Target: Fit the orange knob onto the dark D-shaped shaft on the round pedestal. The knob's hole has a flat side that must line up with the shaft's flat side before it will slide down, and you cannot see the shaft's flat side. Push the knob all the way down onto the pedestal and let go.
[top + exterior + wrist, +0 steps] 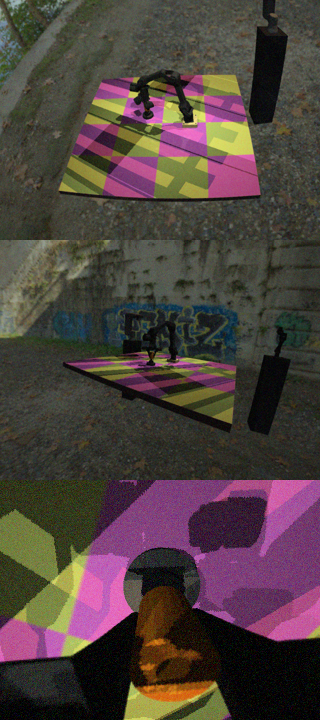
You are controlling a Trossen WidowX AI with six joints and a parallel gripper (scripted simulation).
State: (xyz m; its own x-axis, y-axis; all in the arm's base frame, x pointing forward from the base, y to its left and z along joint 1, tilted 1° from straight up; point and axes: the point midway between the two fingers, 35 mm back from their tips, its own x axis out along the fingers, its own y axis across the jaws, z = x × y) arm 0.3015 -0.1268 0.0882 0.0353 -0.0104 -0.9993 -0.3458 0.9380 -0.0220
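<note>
The orange knob (146, 109) (151, 355) (175, 647) is upright between the fingers of my gripper (146, 106) (151, 352) (165, 615), which is shut on it. The dark round pedestal (148, 115) (150, 364) (162, 557) stands directly below the knob. In the exterior view a short dark stretch shows between the knob's lower end and the pedestal's disc, so the knob is not down on the disc. In the wrist view the knob covers the pedestal's middle. The shaft's flat side and the knob's hole are hidden. Whether the shaft's tip is inside the hole cannot be told.
The arm's pale base plate (189, 125) (172, 360) is right of the pedestal in the top and exterior views. The checkered table (183, 175) (206, 405) carries broad shadows. A tall dark block (268, 77) (268, 395) stands beyond the table's right side.
</note>
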